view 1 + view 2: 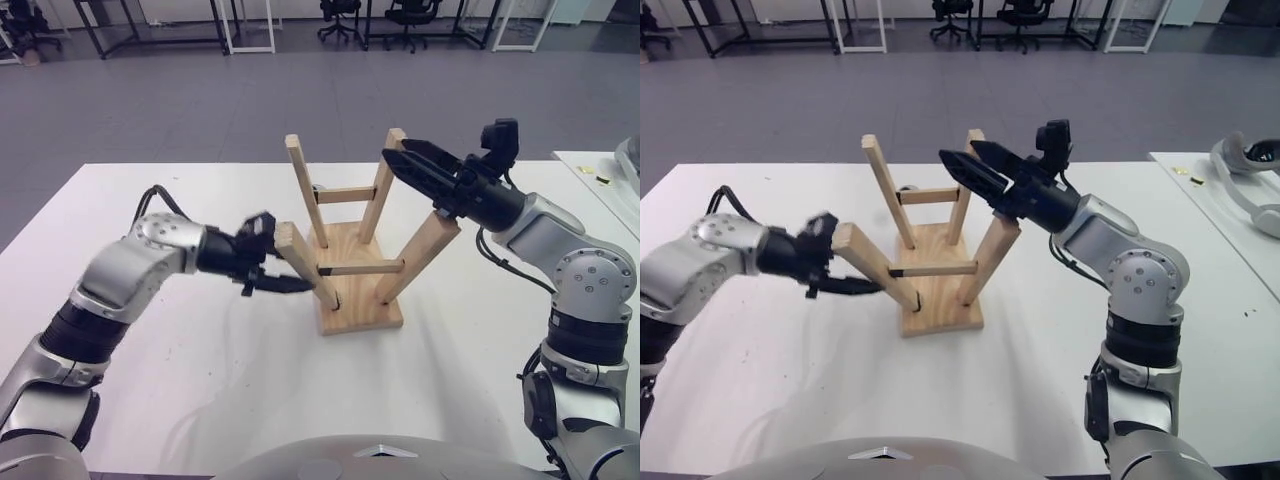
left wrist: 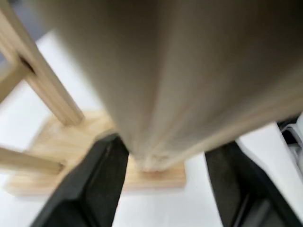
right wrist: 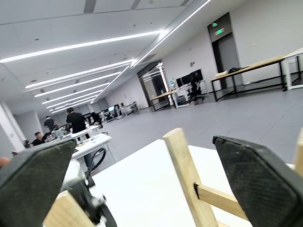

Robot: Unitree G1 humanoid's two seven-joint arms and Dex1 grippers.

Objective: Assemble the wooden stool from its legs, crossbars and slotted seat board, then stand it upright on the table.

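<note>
Mid-table, the stool [image 1: 355,270] looks assembled but is upside down.

Its seat board [image 1: 365,312] lies flat on the table [image 1: 200,400] with four legs pointing up, and two crossbars [image 1: 345,194] bridge pairs of them; judging by this, the joining is done and what remains is turning it over to stand on its legs. The left gripper [image 1: 275,268] is at the near-left leg [image 1: 312,262] close to its free end, fingers [image 2: 90,189] loosely on either side of it as far as the blurred wrist view allows. The right gripper [image 1: 397,152] sits high on the right, beside the top of the far-right leg [image 1: 378,200], its fingers [image 3: 255,179] spread wide and gripping nothing.
</note>
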